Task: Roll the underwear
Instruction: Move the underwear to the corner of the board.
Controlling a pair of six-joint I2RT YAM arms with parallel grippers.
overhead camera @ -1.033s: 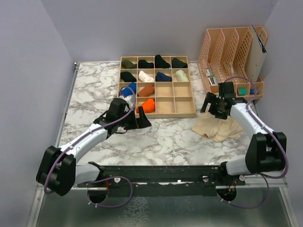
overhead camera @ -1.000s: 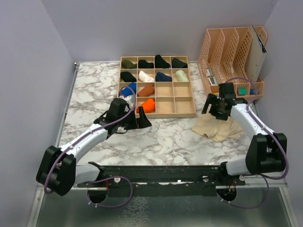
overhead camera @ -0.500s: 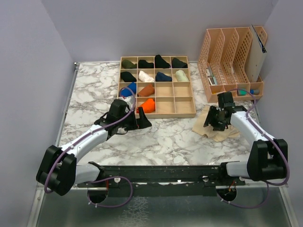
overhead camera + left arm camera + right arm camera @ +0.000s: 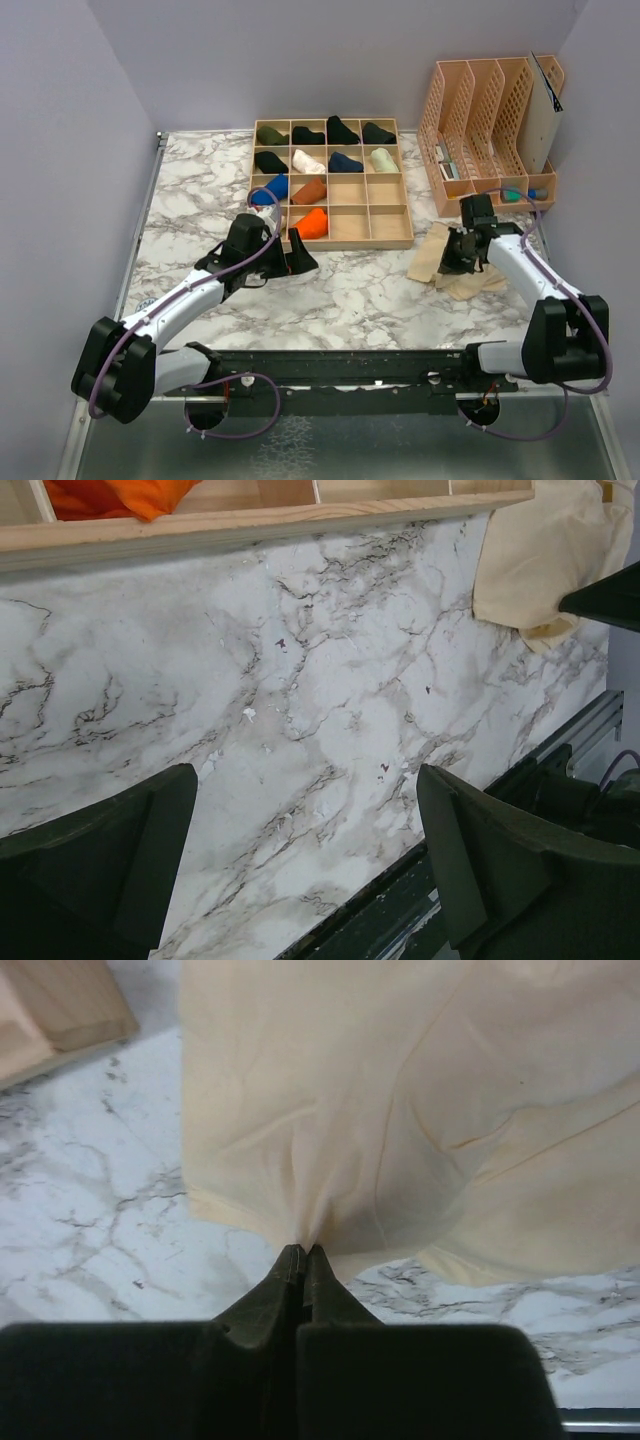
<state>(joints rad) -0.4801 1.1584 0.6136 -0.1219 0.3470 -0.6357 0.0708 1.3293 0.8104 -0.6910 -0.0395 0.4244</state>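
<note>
Rolling so far: not begun, by my judgement; the beige underwear point(image 4: 428, 258) lies flat and creased, with no turn of a roll in it
Underwear place: on the marble table point(image 4: 200, 190), just off the near right corner of the wooden grid tray point(image 4: 330, 243), close to it but not touching as seen from above
Right gripper point(image 4: 303, 1252): fingers pressed together on a small pucker at one edge of the beige underwear point(image 4: 400, 1110), so the cloth is pinched, not lifted clear
Left gripper point(image 4: 305, 860): fingers point(image 4: 100, 860) spread wide with nothing between them, over bare marble just in front of the grid tray's near wall point(image 4: 260, 515)
Done: 1 edge of the garment is gripped, which looks like the start of a fold or first turn
Left to do: turn the cloth over on itself along its length, finish the roll, and likely set it in 1 of the free compartments of the grid tray
Second garment: no grey piece with a cream band can be made out in any view
Hidden: the right arm covers the middle of the cloth in the overhead view, so its full outline is unclear
Cut off: the left wrist view shows only a corner of the garment point(image 4: 545, 560)
Hard to tell: whether the pinch takes 1 layer or 2; whether the coloured bundles point(image 4: 312, 190) in the grid tray are rolled garments
</note>
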